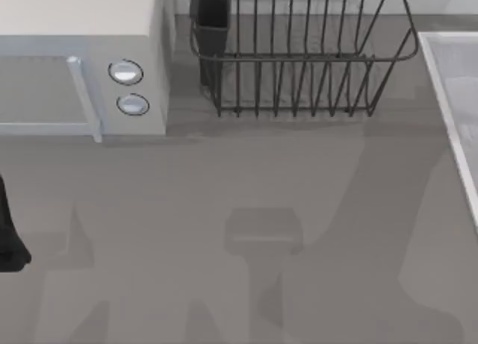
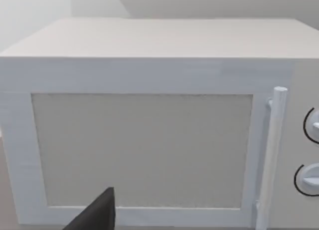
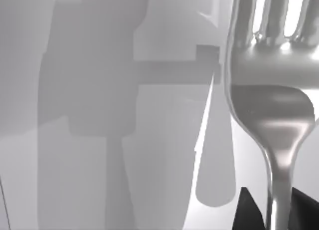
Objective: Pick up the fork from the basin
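Fork: the fork [image 3: 271,105] hangs close before the right wrist camera, tines away from the fingers, its thin handle running down between two dark finger tips.
Right gripper: the right gripper [image 3: 275,212] has its fingers drawn narrow on the handle, one dark tip on each side, so I judge the fork is held.
Basin: the basin [image 1: 448,98] shows as a pale raised rim at the right edge of the top view; the pale floor behind the fork in the right wrist view looks like its inside, with the fork's shadow lying apart from it, so the fork seems lifted off the bottom.
Step in hand: raising the fork out of the basin, by my reading.
Doing it well: keep the grip firm on the slim, slick handle, lift straight up, and clear the rim before moving sideways.
Left arm: parked at the left edge of the desk [image 1: 246,210], a dark part of the left gripper [image 2: 94,215] facing the microwave; I cannot tell how its fingers stand.
Around: a white microwave [image 1: 82,68] at the rear left, a black wire dish rack [image 1: 299,60] at the rear middle.
In the way: the rack stands near the basin's rim, so a swing toward it could catch the tines.
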Motion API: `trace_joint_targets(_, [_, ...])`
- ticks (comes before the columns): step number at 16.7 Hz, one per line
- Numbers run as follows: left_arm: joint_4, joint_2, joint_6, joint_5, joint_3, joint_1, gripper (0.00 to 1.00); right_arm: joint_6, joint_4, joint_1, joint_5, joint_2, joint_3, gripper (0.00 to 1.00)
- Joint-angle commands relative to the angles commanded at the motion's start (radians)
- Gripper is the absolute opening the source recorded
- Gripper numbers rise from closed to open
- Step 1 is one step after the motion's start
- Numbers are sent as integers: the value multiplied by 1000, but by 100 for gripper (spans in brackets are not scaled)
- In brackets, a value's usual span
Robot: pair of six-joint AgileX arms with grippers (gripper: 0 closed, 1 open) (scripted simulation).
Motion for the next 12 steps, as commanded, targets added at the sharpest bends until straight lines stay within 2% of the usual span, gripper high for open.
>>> trace_joint_targets(4, [0, 0, 0, 0, 0, 0, 100, 0, -141, 0, 0, -40, 119, 0])
trace_joint_targets(12, [0, 0, 0, 0, 0, 0, 100, 38, -147, 38, -1, -74, 91, 0])
